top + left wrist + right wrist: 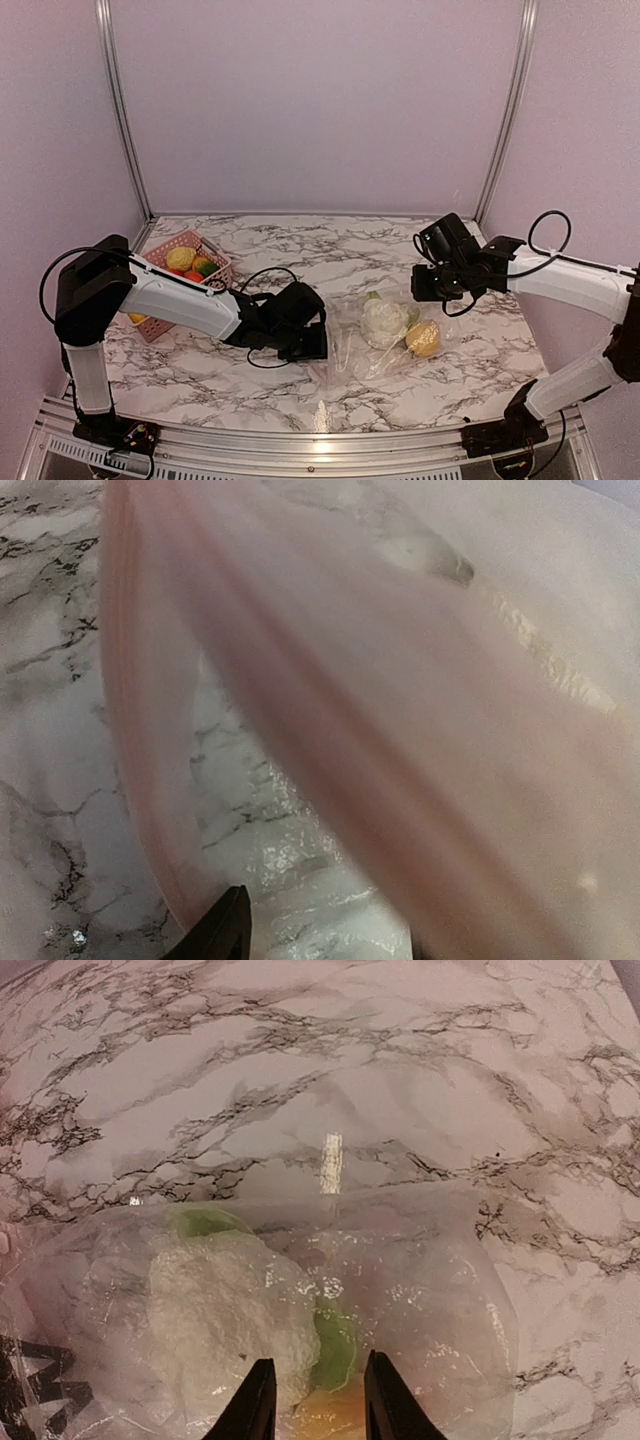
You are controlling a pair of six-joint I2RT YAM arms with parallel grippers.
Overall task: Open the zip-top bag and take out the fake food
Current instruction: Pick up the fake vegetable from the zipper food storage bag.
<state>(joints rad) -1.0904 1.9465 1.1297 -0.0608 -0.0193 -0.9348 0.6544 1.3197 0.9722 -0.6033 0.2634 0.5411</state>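
The zip-top bag (pixel 350 352) lies flat on the marble table, right of centre, its clear plastic crinkled. Inside it are pieces of fake food: a white cauliflower (pixel 383 321) (pixel 225 1310) with green leaves, and a yellow-orange piece (pixel 423 338). My left gripper (pixel 310 340) is at the bag's left edge. In its wrist view the fingers stand apart around crinkled plastic (pixel 330 880), and a blurred pink band (pixel 300 710) crosses close to the lens. My right gripper (pixel 432 285) (pixel 318 1362) hovers open above the bag's right part, holding nothing.
A pink slatted basket (pixel 165 245) stands at the back left beside the left arm, with yellow (pixel 180 258), green (pixel 205 266) and red pieces in it. Pink walls close in the table on three sides.
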